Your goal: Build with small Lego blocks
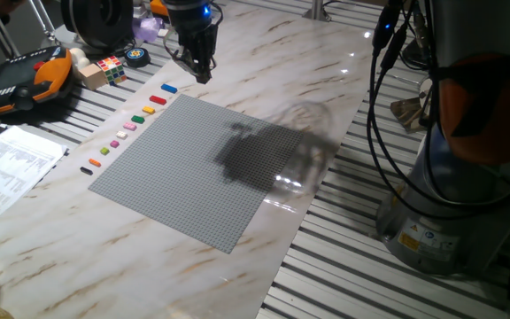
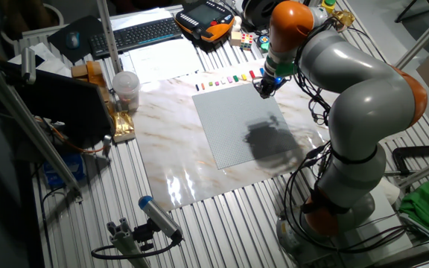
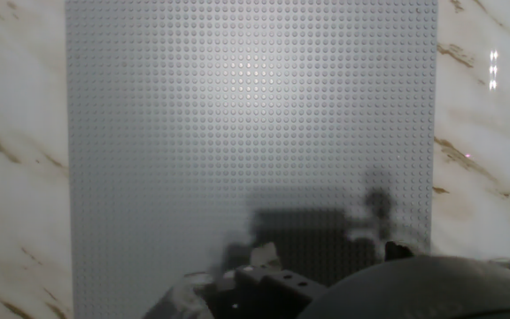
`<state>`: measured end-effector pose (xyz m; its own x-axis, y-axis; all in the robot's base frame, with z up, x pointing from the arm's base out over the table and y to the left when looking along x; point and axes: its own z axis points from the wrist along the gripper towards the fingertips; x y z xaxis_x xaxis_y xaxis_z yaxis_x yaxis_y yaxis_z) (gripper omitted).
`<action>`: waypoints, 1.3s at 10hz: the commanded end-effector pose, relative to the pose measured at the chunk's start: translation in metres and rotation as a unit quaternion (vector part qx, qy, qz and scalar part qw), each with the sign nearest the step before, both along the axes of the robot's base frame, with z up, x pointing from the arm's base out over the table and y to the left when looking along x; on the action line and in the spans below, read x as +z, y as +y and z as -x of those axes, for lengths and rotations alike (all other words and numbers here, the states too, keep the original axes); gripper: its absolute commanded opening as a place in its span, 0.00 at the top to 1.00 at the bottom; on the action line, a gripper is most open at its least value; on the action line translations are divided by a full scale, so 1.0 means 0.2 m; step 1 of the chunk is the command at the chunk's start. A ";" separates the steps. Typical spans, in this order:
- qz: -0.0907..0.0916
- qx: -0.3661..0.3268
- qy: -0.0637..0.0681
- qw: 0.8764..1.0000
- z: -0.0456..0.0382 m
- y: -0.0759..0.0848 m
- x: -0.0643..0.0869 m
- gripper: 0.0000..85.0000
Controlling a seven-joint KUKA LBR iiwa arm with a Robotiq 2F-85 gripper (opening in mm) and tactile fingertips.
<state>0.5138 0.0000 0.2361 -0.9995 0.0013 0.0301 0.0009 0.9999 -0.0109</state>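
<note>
End effector (image 1: 204, 73) hovers over marble table (image 1: 343, 62) beside grey baseplate (image 1: 211, 168).

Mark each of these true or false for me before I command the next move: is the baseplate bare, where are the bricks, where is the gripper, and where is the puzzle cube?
1. The grey baseplate has no bricks on it. True.
2. The small Lego blocks lie in a row beside one edge of the baseplate. True.
3. The gripper hangs over the black brick. False: it is near the blue brick, at the row's other end.
4. The puzzle cube sits on the baseplate. False: it is off the plate, beyond the row.
</note>
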 end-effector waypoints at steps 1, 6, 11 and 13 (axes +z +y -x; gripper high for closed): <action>0.000 -0.002 0.001 1.000 0.000 0.00 0.00 0.99; -0.010 0.002 -0.005 1.000 -0.052 -0.12 -0.16 0.99; -0.002 -0.006 -0.025 1.000 -0.111 -0.20 -0.33 0.99; 0.001 -0.006 -0.029 1.000 -0.121 -0.20 -0.34 0.99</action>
<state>0.5384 -0.0402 0.1666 -0.9995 0.0142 -0.0294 0.0145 0.9998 -0.0096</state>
